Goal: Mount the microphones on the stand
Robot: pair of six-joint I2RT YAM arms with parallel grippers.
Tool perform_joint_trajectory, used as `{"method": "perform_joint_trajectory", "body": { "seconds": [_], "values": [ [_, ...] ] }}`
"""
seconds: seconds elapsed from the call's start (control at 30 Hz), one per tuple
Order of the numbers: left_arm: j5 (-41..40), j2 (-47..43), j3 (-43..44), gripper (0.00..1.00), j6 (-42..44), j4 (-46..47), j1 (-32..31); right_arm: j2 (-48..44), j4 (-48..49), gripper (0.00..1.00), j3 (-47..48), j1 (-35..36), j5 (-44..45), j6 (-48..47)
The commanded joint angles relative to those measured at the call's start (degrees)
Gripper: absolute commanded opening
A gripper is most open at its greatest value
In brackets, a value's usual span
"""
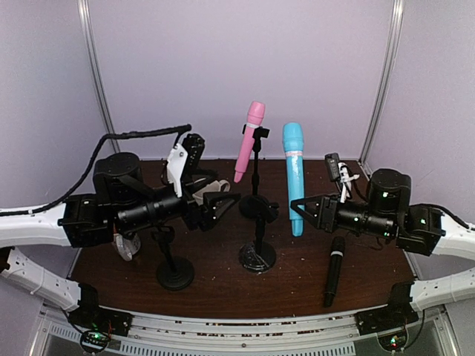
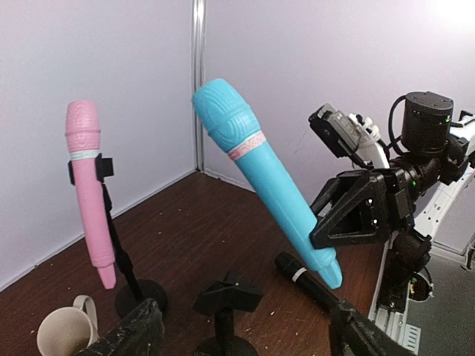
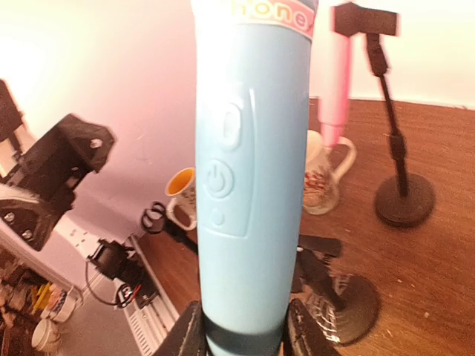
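**A:** What do you see on the left side?

**B:** The left tool [image 1: 223, 202] hangs above the dark wooden worktop [image 1: 223, 297] and points toward the middle. Its fingers stand wide apart and there is nothing between them. Under this arm stands the left stand [image 1: 175, 276], which is black with a round foot. The arm hides its top. Just beside its pole is a pale mug [image 1: 128, 246], mostly hidden as well.

**A:** And a little more to the right?

**B:** A beige mug [image 1: 214, 185] stands behind the left tool. Next comes the pink microphone [image 1: 249, 141]. It sits in the clip of the rear stand [image 1: 256, 206] with its head up and its lower end leaning to the left. No tool touches it.

**A:** Is there another stand in the middle?

**B:** Yes, the front stand [image 1: 257, 257] is nearer to the arms. Its clip holds no microphone.

**A:** Where is the light blue microphone [image 1: 294, 174]?

**B:** It is in the air, just to the right of the front stand and apart from it. Its head is up and it is a little tilted. The right tool [image 1: 303, 211] is closed on its lower end, with one finger on each side. The buttons of the microphone face the right wrist camera.

**A:** And the last one?

**B:** The black microphone [image 1: 334, 271] lies flat on the worktop at the right, in front of the right arm. Its silver ring is near the far end. It is apart from the stands, and no tool touches it.
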Motion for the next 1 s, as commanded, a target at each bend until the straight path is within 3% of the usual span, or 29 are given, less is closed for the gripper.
{"method": "perform_joint_trajectory", "body": {
  "seconds": [0.0,0.33,0.47,0.63,0.7,0.77,0.83,0.97],
  "values": [
    [8.1,3.8,3.3,0.79,0.7,8.4,0.2,2.0,12.3,0.00,1.3,1.3,-12.9,-7.3],
    [14.6,11.2,7.2,0.74,-4.0,16.2,0.3,8.9,16.9,0.00,5.2,5.8,-22.8,-9.9],
    [15.2,12.3,7.5,0.60,-5.3,16.8,0.9,10.6,17.7,0.00,5.5,7.6,-21.1,-11.1],
    [13.6,11.2,6.2,0.51,-5.0,16.3,1.5,11.6,17.3,0.00,5.8,8.4,-17.5,-11.6],
    [13.9,11.1,5.6,0.46,-4.7,16.3,1.7,12.5,16.2,0.06,6.7,8.8,-17.3,-12.4],
    [15.0,11.0,5.6,0.41,-4.1,15.7,1.8,13.5,13.6,0.17,8.4,9.4,-17.7,-13.7],
    [16.6,10.7,5.4,0.30,-3.6,15.0,1.9,13.9,10.5,0.28,9.6,9.7,-17.5,-14.1],
    [19.4,9.2,3.4,0.20,-3.3,15.0,2.2,12.6,8.1,0.44,8.7,9.7,-16.1,-15.0]
  ]
}}
